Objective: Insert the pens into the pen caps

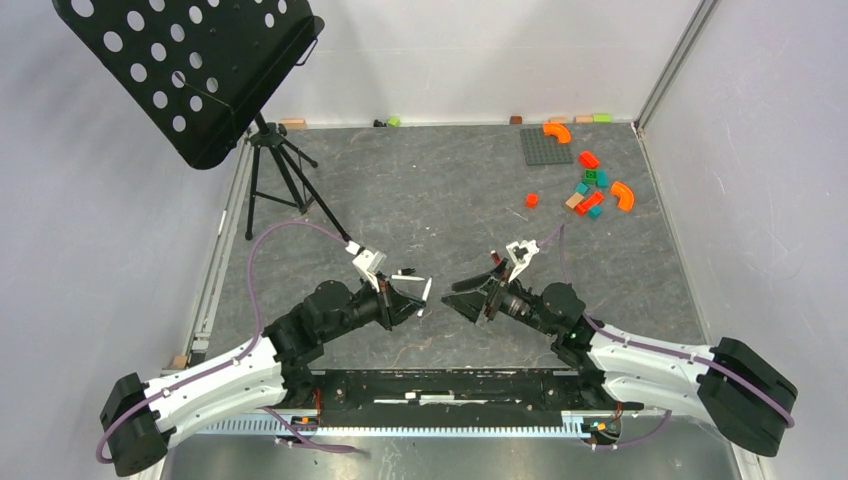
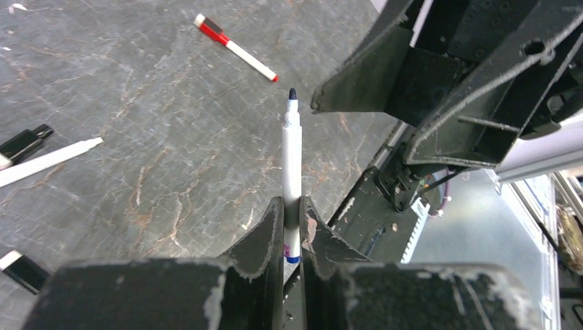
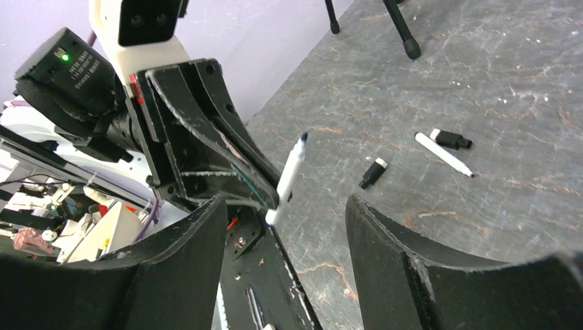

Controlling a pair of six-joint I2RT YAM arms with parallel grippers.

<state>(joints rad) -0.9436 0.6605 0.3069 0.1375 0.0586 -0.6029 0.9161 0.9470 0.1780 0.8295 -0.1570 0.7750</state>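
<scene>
Left claw (image 2: 291,206) is clamped on a pen (image 2: 291,155). It grips the white barrel near the back end, so most of the length and the dark tip stick out in front. The pen is held off the table (image 1: 420,200) and aimed across the front of the right claw (image 3: 285,203), which faces it with fingers wide apart and nothing between them. No cap is on the held pen. On the table lie a loose black cap (image 3: 373,173) and a second white pen (image 3: 443,155) with another black cap (image 3: 452,139) just beside its end. A red pen (image 2: 237,49) lies apart from these, and I cannot pick out a separate red cap. The held pen looks light and stiff. Its smooth barrel could slip or swing in the grip if the tip is pushed, since the hold is so far back. A hold nearer the middle would likely resist that better. The cap looks lighter still, hard and small, and likely to skid on the tabletop. It is probably best taken across its sides at the closed end, leaving the open mouth clear to meet the tip.
</scene>
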